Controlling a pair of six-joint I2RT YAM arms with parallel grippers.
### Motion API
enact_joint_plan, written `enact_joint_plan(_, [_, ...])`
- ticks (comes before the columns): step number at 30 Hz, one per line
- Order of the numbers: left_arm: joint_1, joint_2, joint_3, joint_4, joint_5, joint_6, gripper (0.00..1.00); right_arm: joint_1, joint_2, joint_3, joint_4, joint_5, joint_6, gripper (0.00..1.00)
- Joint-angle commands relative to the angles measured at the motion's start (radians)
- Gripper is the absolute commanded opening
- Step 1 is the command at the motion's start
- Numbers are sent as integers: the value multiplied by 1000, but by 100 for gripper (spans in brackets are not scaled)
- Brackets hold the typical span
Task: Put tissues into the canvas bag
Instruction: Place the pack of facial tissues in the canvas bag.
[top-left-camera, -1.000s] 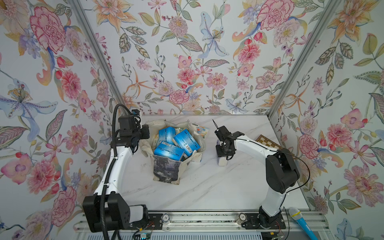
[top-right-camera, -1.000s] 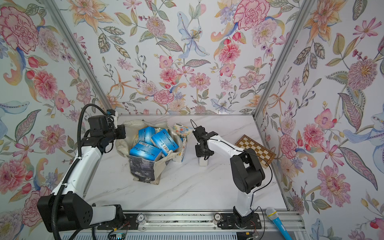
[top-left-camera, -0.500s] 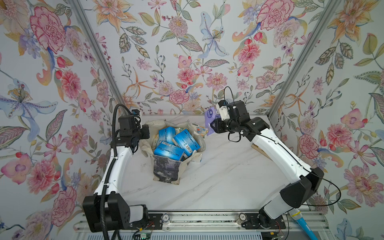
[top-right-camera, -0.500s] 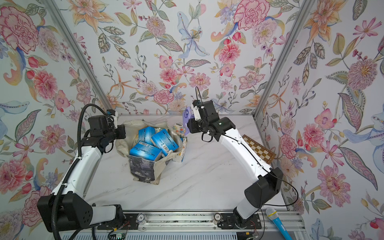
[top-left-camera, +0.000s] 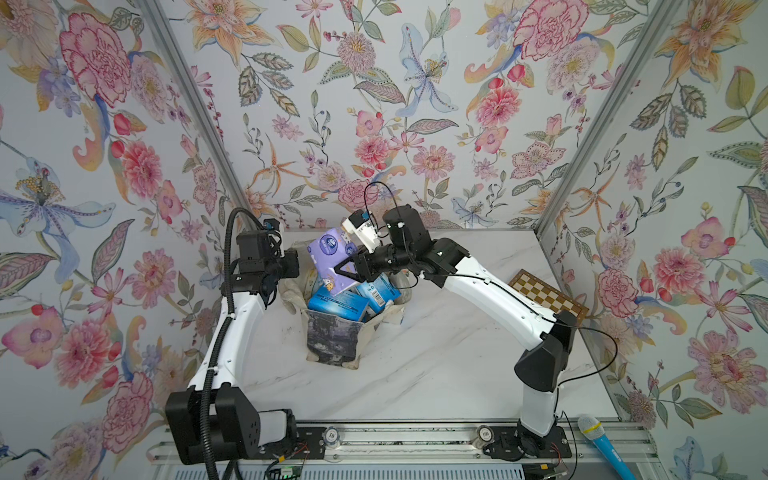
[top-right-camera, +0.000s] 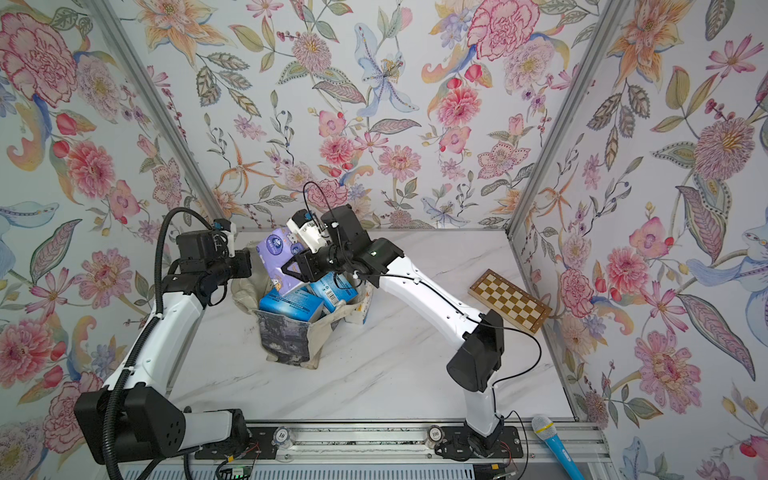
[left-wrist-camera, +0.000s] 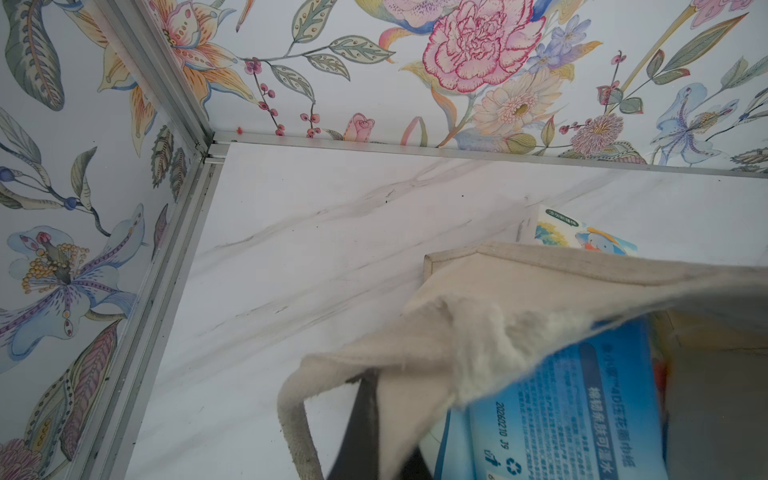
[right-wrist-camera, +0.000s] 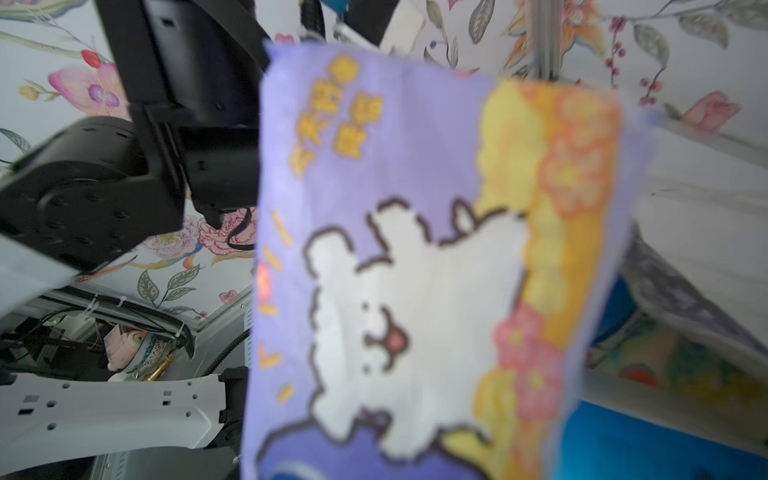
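You see a brown-and-cream chessboard (top-left-camera: 548, 296) (top-right-camera: 510, 301) in both top views, lying flat on the white marble-patterned counter (top-left-camera: 415, 374) near the right-hand wall. A blue microphone (top-left-camera: 604, 449) with a pale foam head lies at the near right corner beside the metal rail (top-left-camera: 415, 446), which carries two round discs marked 10 (top-left-camera: 331, 435) and 100 (top-left-camera: 484, 434). Floral wallpaper (top-left-camera: 374, 104) covers all three walls.

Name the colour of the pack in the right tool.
Lavender pack, white cartoon animal, yellow-orange flowers; best in the right wrist view.
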Motion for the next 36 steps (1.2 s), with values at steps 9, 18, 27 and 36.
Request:
enact_joint_plan(9, [18,-10,40,58,29,-21,4,41,225,258,-233,57,18,42])
enact_joint_plan(18, [18,-13,60,80,45,-36,4,53,341,403,-443,202,-22,41])
enact_joint_plan(27, [11,6,67,140,112,-93,3,77,394,476,-512,246,-61,41])
enact_joint_plan(36, [-12,22,75,165,126,-116,3,115,453,548,-526,296,-92,42])
